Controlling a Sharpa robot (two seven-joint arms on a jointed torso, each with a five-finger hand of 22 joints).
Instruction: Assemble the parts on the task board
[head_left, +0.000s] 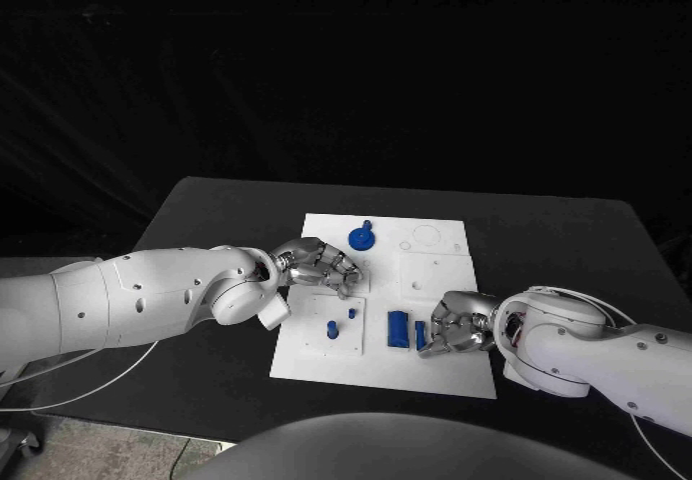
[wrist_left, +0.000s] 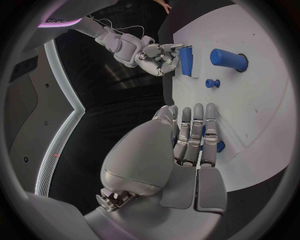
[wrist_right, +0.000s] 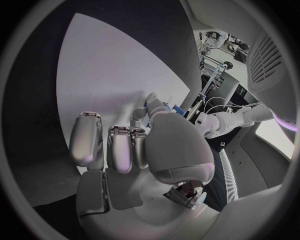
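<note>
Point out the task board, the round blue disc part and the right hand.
task board (head_left: 450, 375), head view, bare near corner of the plate.
round blue disc part (head_left: 361, 238), head view, middle of its top face.
right hand (head_left: 459, 322), head view, back of the hand.

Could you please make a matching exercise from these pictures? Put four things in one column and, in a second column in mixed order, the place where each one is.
Things:
1. left hand
2. right hand
3. blue disc
4. flat blue bar

Places:
A. lying on the near part of the white board, just beside the right hand
B. over the board's left edge, near its middle
C. at the board's right edge, near side
D. on the far part of the board

Pairs: 1-B, 2-C, 3-D, 4-A
</note>
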